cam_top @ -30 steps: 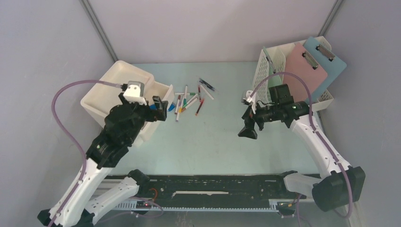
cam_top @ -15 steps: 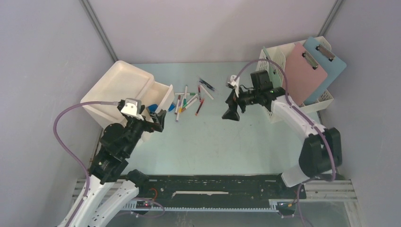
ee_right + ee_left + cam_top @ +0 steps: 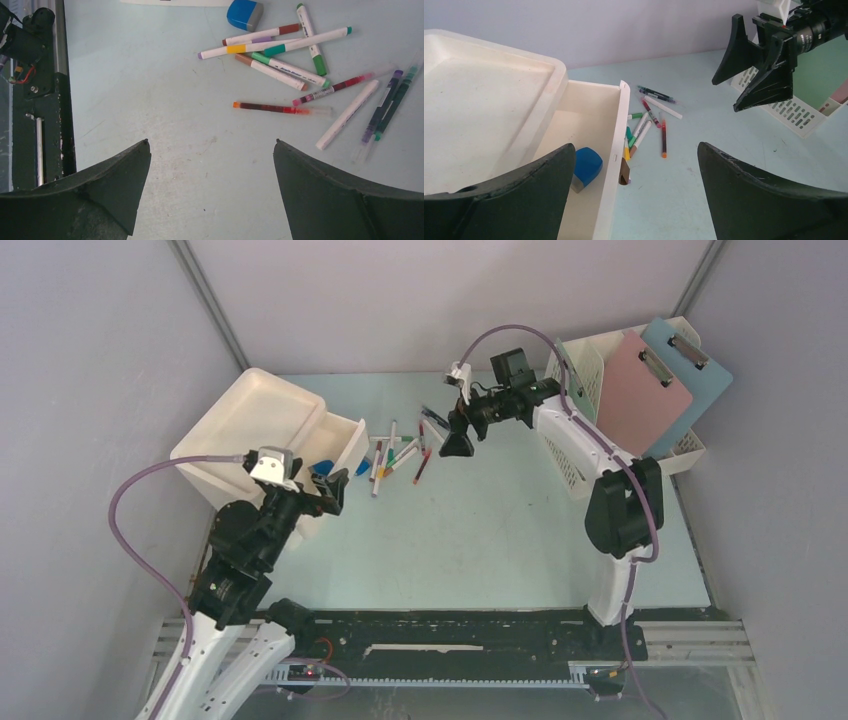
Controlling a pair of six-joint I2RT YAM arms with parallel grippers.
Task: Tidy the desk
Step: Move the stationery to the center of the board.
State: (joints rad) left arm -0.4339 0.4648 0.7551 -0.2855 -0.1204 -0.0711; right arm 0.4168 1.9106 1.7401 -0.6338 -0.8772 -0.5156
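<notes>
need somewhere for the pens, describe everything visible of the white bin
The white bin looks like matte plastic. It has a shallow, empty top tray with rounded corners and a drawer pulled open toward the pens. A blue block lies in the drawer. The bin sits far left on the desk.

Left wrist view: the blue block [image 3: 586, 165] in the white bin's [image 3: 489, 95] drawer is half hidden behind a finger of the wide-open left gripper [image 3: 636, 147] at 7 o'clock. The file rack [image 3: 796, 110] at 3 o'clock is cut by the frame edge and partly behind the right gripper [image 3: 725, 96]. Right wrist view: a second blue block [image 3: 244, 13] is clipped at 12 o'clock and the pens' [image 3: 272, 71] print is too small to read; top view: the left arm [image 3: 190, 660] runs off-frame at 7 o'clock, and the blue clipboard [image 3: 700, 380] is partly behind the pink clipboard [image 3: 640, 395].
</notes>
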